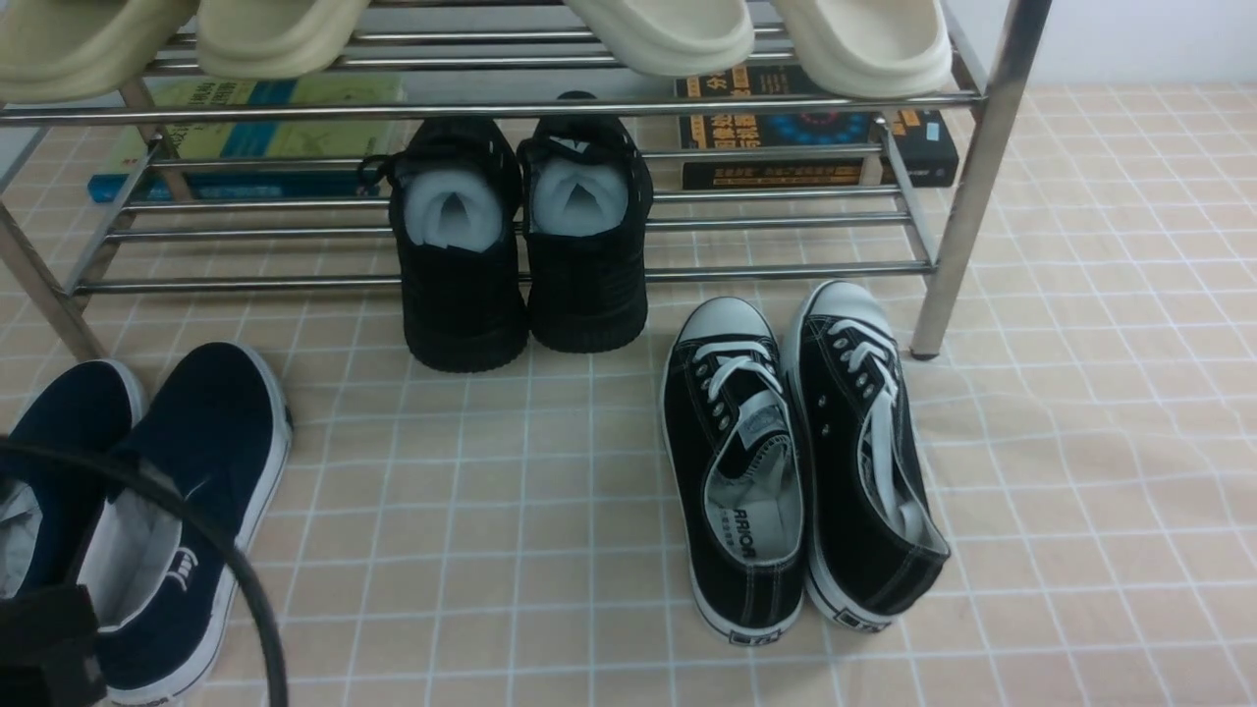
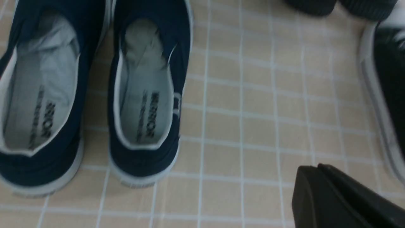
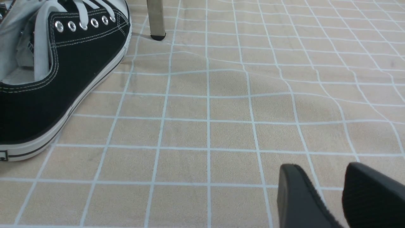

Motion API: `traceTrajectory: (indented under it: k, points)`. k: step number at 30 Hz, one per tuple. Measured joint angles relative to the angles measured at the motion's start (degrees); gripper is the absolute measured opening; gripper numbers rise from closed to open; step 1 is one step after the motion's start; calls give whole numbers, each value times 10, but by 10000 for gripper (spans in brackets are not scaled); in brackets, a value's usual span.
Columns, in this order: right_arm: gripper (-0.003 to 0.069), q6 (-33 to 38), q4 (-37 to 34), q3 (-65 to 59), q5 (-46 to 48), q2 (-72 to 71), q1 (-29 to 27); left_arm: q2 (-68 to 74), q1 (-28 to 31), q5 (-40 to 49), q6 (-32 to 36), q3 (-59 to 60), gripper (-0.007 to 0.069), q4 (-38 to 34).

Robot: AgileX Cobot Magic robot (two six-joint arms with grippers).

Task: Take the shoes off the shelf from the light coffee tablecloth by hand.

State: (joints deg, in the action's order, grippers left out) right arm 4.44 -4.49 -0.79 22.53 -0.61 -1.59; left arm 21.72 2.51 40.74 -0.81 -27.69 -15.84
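Looking across my front feed, I see the light coffee tablecloth [image 1: 550, 511] filling the whole bench, its white grid slightly wrinkled toward the right. The steel shelf [image 1: 967, 177] stands at the far side, its two tiers of thin round bars resting on thicker legs. Cream slippers [image 1: 678, 34] sit on the upper tier. All-black mesh sneakers [image 1: 520, 245] rest with their toes on the lower tier and their heels down toward the cloth in front. Two books [image 1: 815, 133] lie on the cloth behind the rack.

The navy slip-on shoes [image 1: 167, 511] are off the shelf, flat on the cloth at the near left, side by side with toes pointing to the rack; my left wrist feed shows their grey-white lining and white soles [image 2: 142, 104]. Black lace-up sneakers with white toe caps [image 1: 795, 462] lie on the cloth to the right, just in front of the shelf's right leg.

My left gripper [image 2: 319, 183] shows in its wrist feed as one dark mass with no gap, closed on nothing, just beside the navy pair and clear of it. My right gripper [image 3: 329, 190] has a gap between its fingers, holding nothing, above bare cloth near the lace-up sneaker [image 3: 60, 72].
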Motion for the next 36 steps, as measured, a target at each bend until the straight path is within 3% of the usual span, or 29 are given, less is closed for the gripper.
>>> traceTrajectory:
  k: [5, 17, 24, 36]
  points:
    - [241, 0, 0, 0, 0, 0, 0, -74, 0, -84, 2, 54, 5, -15]
    - [241, 0, 0, 0, 0, 0, 0, -94, 0, -94, 2, 83, 17, 1]
    - [241, 0, 0, 0, 0, 0, 0, -108, 0, -101, 2, 102, 19, 62]
    - [241, 0, 0, 0, 0, 0, 0, -223, -1, -136, -136, 271, 33, 171]
